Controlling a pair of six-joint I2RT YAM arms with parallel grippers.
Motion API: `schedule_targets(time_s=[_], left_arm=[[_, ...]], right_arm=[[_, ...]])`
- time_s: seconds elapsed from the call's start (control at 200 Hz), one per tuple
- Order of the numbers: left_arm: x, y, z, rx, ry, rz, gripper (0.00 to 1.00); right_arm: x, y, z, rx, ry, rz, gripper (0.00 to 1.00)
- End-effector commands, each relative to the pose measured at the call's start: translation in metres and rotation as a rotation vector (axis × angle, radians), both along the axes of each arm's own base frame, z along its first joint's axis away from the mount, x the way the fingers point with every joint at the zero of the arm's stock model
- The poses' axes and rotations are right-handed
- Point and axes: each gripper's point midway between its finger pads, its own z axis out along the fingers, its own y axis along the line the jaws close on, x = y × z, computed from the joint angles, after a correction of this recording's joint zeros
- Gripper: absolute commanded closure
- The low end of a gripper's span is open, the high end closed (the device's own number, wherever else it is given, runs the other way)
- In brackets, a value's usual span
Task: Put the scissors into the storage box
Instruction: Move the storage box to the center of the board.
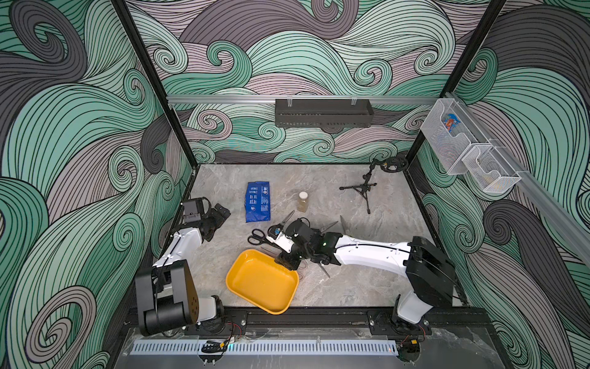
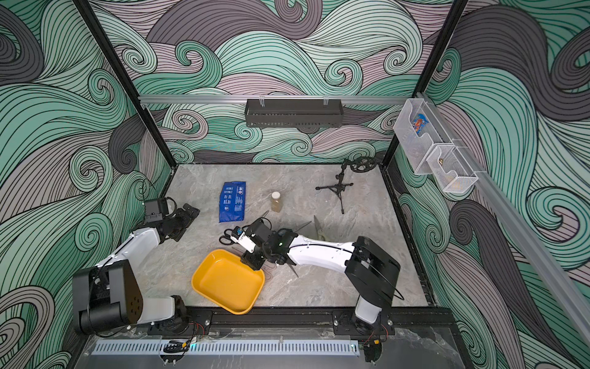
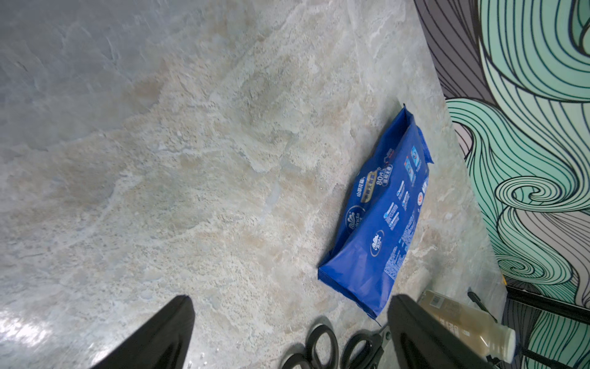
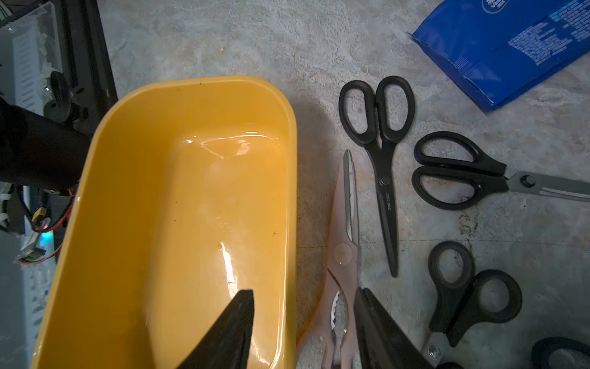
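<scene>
Right gripper [image 4: 303, 290] part-open — jaws straddle storage box [image 4: 207, 80] wall and pinkish shears [image 4: 343, 254].

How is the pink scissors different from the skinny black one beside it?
The pink shears have pink handles and a shiny toothed blade; the skinny black scissors are black all over. The two point opposite ways. The pink shears lie nearer the yellow box. Both lie shut on the table.

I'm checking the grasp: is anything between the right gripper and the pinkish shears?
Yes: the storage box's wall. The right gripper straddles it, one finger over the box's inside, the other outside beside the pinkish shears.
</scene>
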Motion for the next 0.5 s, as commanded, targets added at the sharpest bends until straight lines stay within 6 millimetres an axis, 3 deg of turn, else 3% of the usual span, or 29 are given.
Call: schedule_targets(time_s=[0.0, 0.17, 0.495], left_arm=[[0.006, 0.000, 0.003, -0.018, -0.038, -0.016, 0.02], [0.005, 0.007, 0.000, -0.019, -0.043, 0.001, 0.02], [0.002, 0.013, -0.003, -0.025, -0.053, 0.025, 0.01]], right_arm=[[-0.004, 0.018, 0.003, 0.019, -0.015, 0.060, 0.48], [-0.008, 0.032, -0.009, 0.001, -0.001, 0.084, 0.54], [0.005, 0.038, -0.028, -0.042, -0.010, 0.040, 0.69]])
